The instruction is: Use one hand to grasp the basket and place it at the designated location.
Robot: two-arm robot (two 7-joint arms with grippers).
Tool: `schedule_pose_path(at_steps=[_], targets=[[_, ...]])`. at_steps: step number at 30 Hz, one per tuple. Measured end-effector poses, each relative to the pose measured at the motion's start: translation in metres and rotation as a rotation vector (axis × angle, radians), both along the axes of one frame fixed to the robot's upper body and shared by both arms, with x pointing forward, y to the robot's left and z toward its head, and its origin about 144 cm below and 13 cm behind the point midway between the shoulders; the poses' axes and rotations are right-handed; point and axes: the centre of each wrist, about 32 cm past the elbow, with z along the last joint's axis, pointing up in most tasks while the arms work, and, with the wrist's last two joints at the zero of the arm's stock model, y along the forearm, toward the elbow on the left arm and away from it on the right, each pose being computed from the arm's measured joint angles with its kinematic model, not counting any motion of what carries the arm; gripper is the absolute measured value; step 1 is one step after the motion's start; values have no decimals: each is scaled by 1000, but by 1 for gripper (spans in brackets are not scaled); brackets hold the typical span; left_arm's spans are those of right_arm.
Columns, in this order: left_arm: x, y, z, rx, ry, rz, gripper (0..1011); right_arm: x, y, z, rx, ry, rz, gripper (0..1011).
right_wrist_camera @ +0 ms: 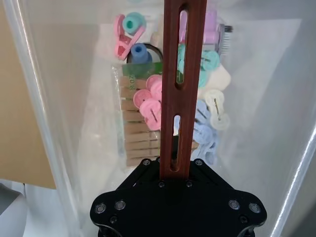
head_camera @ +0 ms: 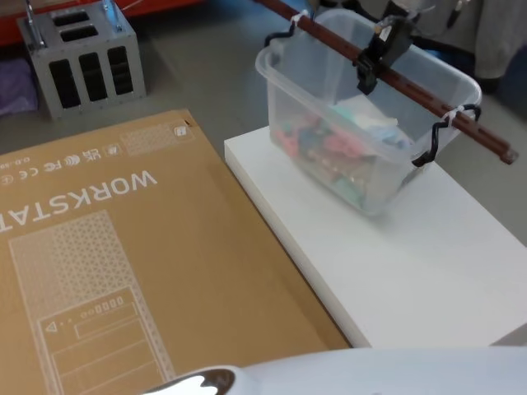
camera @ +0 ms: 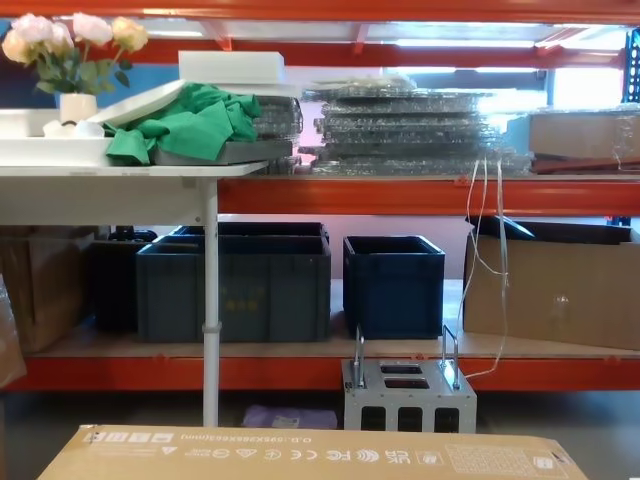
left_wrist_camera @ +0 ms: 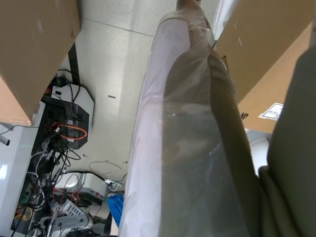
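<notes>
— Basket (head_camera: 362, 160) first: how many, and where?

— One. A translucent whitish plastic tub on the white surface (head_camera: 412, 271), toward its far end, right of the single flat cardboard box (head_camera: 123, 271). Farther left on the floor stands one grey metal box (head_camera: 82, 58) with two upright handles.

— What is inside it?

— Small pastel plastic pieces and a pack of wooden clothespins (right_wrist_camera: 138, 133); I cannot count them.

— And the handle?

— One long, flat reddish-brown bar (head_camera: 395, 82) with slots, lying across the rim, tied at each end to wavy black brackets.

— The right gripper (head_camera: 375, 62)?

— It sits above the tub at mid-bar, its black fingers closed on the bar. I cannot tell how the left gripper's fingers stand.
</notes>
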Motion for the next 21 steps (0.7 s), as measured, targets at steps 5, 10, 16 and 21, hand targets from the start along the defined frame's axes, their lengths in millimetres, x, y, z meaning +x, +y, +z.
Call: schedule_pose_path(at_steps=[5,10,16,21], targets=[[0,0,0,-1,0,-1,0,-2,-6,-2,6,4,-31,0],[0,0,0,0,0,-1,0,-10,-26,-14,14,26,-148,0],[0,0,0,0,0,-1,0,-13,-31,-17,18,31,-174,0],[0,0,0,0,0,-1,0,-14,-32,-20,18,37,-193,0]])
